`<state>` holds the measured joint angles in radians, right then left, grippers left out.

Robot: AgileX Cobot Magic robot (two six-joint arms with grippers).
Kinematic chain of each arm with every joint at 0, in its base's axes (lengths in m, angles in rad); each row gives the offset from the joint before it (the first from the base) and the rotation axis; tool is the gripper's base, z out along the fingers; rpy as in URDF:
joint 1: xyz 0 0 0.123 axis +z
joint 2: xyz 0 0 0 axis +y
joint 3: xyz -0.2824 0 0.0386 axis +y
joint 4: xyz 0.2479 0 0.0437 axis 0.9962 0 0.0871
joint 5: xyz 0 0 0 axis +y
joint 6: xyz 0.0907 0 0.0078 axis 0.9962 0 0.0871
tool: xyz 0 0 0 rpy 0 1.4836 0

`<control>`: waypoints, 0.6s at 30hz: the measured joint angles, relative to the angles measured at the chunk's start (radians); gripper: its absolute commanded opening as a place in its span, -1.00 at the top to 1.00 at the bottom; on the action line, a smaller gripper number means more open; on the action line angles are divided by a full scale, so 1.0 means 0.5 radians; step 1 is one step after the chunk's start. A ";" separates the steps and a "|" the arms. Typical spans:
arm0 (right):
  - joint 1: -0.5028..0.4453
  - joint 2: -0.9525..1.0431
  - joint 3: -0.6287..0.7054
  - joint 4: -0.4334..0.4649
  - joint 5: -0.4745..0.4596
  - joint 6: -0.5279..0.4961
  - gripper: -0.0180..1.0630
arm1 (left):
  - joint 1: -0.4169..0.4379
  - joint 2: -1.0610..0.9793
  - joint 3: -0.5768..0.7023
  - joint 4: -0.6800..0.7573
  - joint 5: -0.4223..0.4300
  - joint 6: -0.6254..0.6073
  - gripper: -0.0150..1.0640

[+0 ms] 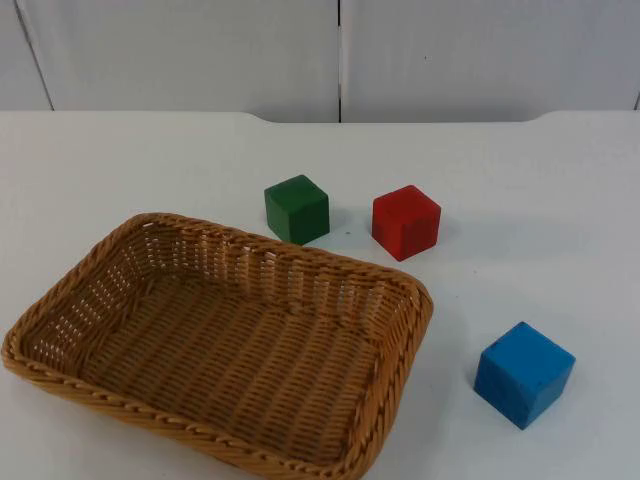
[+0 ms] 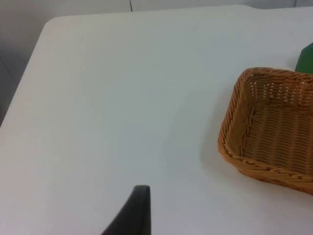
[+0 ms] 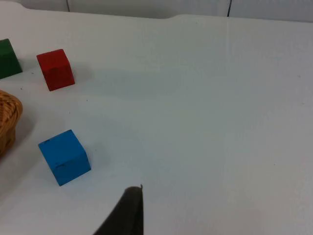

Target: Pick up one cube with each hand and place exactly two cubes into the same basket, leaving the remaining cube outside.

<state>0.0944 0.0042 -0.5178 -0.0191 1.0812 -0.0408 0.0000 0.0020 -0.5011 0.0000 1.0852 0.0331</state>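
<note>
An empty woven basket (image 1: 215, 340) sits on the table's front left. Just behind its far rim stands a green cube (image 1: 297, 208), with a red cube (image 1: 405, 221) to its right. A blue cube (image 1: 524, 373) rests alone at the front right. My left gripper (image 2: 137, 213) waits over the white table well left of the basket (image 2: 274, 127), beyond which a sliver of the green cube (image 2: 306, 58) peeks. My right gripper (image 3: 128, 213) waits to the right of the blue cube (image 3: 64, 156), apart from it, with the red cube (image 3: 55, 69), green cube (image 3: 8, 59) and basket corner (image 3: 7, 122) farther off.
The grey partition wall (image 1: 340, 50) closes the table at the back. The table's rounded left corner and edge (image 2: 29, 73) lie near the left gripper. White table top (image 3: 210, 122) stretches to the right of the cubes.
</note>
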 measured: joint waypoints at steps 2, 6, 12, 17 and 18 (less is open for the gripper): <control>0.000 0.000 0.000 0.000 0.000 0.000 -0.98 | 0.000 0.000 0.000 0.000 0.000 0.000 -0.97; 0.000 0.000 0.000 0.000 0.000 0.000 -0.98 | 0.000 0.000 0.000 -0.012 0.000 0.000 -0.97; 0.000 0.000 -0.016 0.000 0.000 0.000 -0.98 | 0.000 0.000 0.000 -0.035 0.000 0.000 -0.97; 0.000 0.094 -0.088 0.000 0.000 -0.008 -0.98 | 0.000 0.000 -0.037 -0.048 0.000 0.000 -0.97; 0.000 0.094 -0.088 0.000 0.000 -0.008 -0.98 | 0.000 0.000 -0.037 -0.048 0.000 0.000 -0.97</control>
<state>0.0944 0.0513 -0.5618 -0.0191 1.0812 -0.0446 0.0000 0.0020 -0.5195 -0.0241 1.0852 0.0331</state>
